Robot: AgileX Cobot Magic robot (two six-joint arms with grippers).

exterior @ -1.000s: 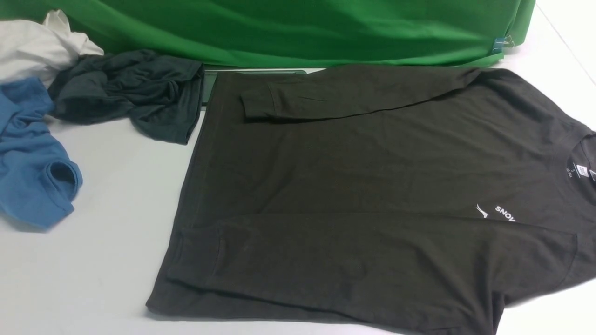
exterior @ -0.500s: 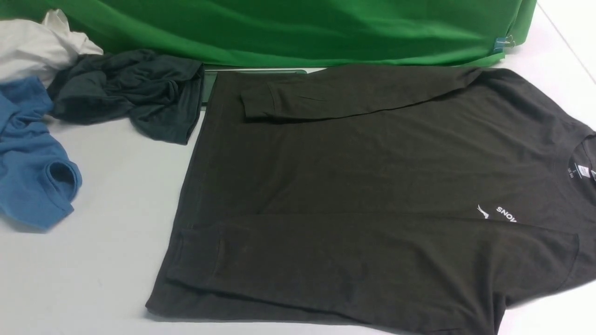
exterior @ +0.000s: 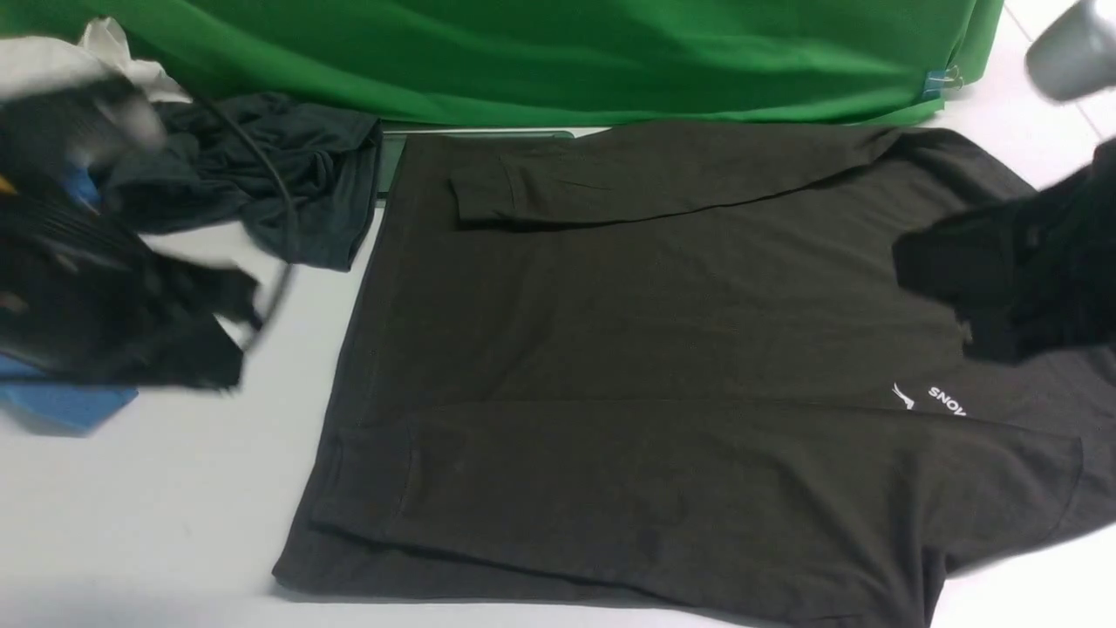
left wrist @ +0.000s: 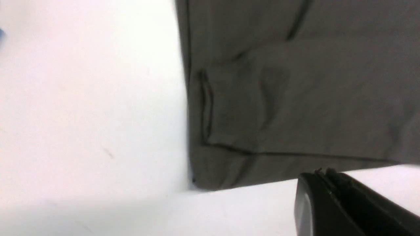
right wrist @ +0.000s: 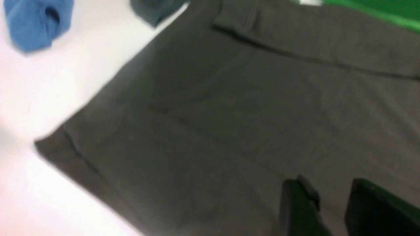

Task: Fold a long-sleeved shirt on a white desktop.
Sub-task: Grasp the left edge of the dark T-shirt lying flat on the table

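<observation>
left of shirt (exterior: 610, 349): seemingly 3 garments (exterior: 305, 183)

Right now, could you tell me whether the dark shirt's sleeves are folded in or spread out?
Folded in: the long-sleeved shirt lies flat, with far sleeve and near sleeve laid across its body, cuffs toward the hem.

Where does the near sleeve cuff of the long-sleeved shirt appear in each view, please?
Front view: near sleeve cuff, lower left of centre, just inside the hem.
Left wrist view: cuff mid-picture, just inside the hem edge.
Right wrist view: cuff blurred, a little in from the corner.
Shared landmark: near hem corner of the long-sleeved shirt, on the white desktop.
</observation>
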